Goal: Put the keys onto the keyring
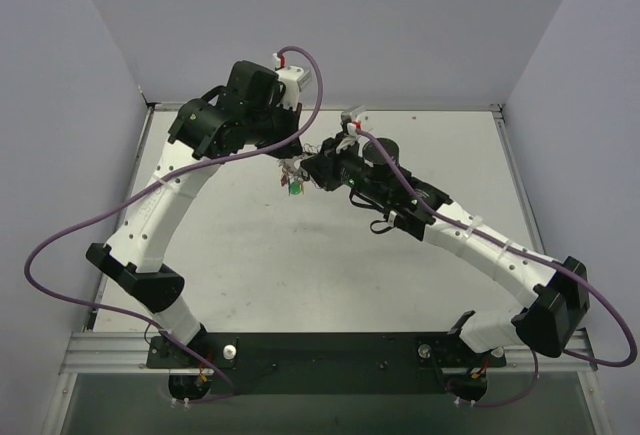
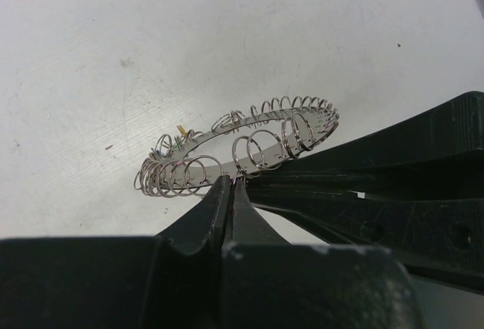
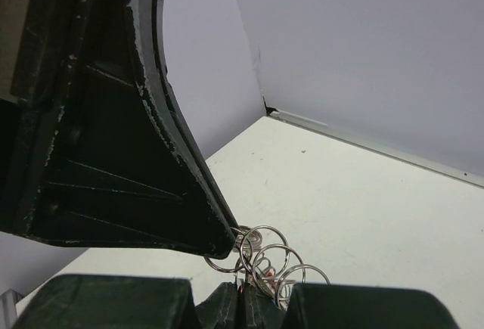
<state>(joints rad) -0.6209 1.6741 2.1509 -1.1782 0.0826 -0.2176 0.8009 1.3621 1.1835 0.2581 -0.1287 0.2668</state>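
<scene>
The keyring (image 2: 227, 138) is a flat silvery ring with many small wire loops round its rim, held tilted above the table. My left gripper (image 2: 231, 182) is shut on its near rim. My right gripper (image 3: 243, 297) comes in from the right, its black fingers (image 2: 363, 185) ending beside the left tips, and it is shut on a wire loop (image 3: 261, 249) of the keyring. Of the keys, small yellow and green bits (image 2: 178, 135) show behind the ring's far left rim. From above, a green key (image 1: 296, 187) hangs under the keyring (image 1: 294, 168). A red speck (image 3: 270, 274) shows among the loops.
The white table (image 1: 300, 265) lies under both arms, with grey walls at the back and sides. The left gripper's finger (image 3: 136, 147) fills the upper left of the right wrist view. The back table edge (image 3: 363, 144) runs along the wall.
</scene>
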